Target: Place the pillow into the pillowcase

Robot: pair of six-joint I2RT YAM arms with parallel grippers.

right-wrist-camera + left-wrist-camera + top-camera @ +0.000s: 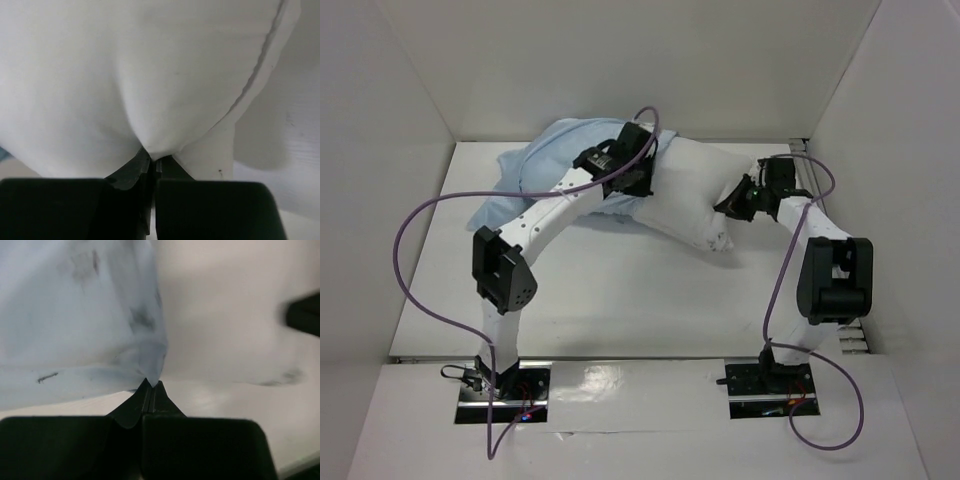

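The plump white pillow (692, 195) lies across the back of the table, its left end under or inside the light blue pillowcase (550, 150). My left gripper (642, 180) sits at the pillowcase's rim where blue cloth meets pillow. In the left wrist view the left gripper (151, 385) is shut on a pinch of the blue pillowcase (75, 325), with the white pillow (225, 315) to its right. My right gripper (732, 203) is at the pillow's right end. The right wrist view shows that gripper (151, 157) shut on a fold of the pillow (140, 75).
White walls close in the table (650, 300) at the back and both sides. A purple cable (415, 270) loops out left of the left arm, and another arcs over the right arm (820, 175). The arm bases (505, 385) stand at the near edge.
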